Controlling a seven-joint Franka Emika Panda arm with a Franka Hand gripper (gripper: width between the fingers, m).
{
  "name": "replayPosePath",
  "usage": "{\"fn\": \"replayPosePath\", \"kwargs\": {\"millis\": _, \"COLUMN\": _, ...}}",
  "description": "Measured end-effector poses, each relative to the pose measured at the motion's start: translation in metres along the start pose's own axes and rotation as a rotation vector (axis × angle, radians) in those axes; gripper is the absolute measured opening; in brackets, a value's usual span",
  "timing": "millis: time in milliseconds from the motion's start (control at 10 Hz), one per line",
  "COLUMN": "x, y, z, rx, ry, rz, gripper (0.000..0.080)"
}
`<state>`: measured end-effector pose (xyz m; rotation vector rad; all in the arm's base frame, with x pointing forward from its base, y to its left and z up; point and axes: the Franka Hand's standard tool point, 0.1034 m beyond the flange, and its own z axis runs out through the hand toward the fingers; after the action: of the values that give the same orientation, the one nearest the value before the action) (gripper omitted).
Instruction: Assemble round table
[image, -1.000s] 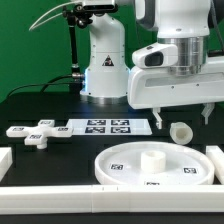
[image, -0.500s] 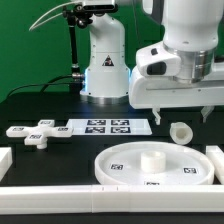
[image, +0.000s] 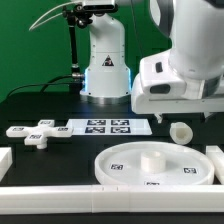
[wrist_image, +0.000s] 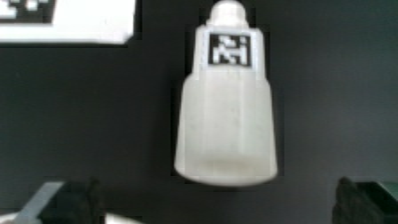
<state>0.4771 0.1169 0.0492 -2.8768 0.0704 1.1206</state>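
**Spread fingers over the lying leg**

The short white plastic cylinder leg (wrist_image: 228, 110) lies on its side on the black table (wrist_image: 71, 120), near the large rimmed white disc (image: 110, 165). The gripper (wrist_image: 214, 205) is spread wide (touching nothing). If it closes off-centre, the leg could roll away.

**Setting:** robotics laboratory, bench-top test cell.

**Evidence (exterior view):**
- White robot arm base (image: 104, 65) stands at 12 o'clock on a matt black table (image: 60, 155).
- A plain green backdrop (image: 30, 45) hangs behind it, with a black pole (image: 72, 48) at 11 o'clock.
- The marker board (image: 105, 126) of printed tags lies flat near centre.
- White border bars (image: 40, 195) edge the work area at 6 and 9 o'clock.
- White plastic parts — round disc (image: 103, 172) at 5 o'clock, cross-shaped foot (image: 35, 132) at 9 o'clock — carry small black-white tags.
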Motion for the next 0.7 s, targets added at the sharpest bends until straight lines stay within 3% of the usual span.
{"fn": "replayPosePath", "kwargs": {"millis": 400, "x": 0.004, "y": 0.001, "z": 0.018, "rx": -0.014, "ry": -0.176, "rz": 0.000, "gripper": 0.0649}}
{"fn": "replayPosePath", "kwargs": {"millis": 700, "x": 0.008, "y": -0.003, "z": 0.026, "rx": -0.018, "ry": -0.161, "rz": -0.005, "gripper": 0.0649}}
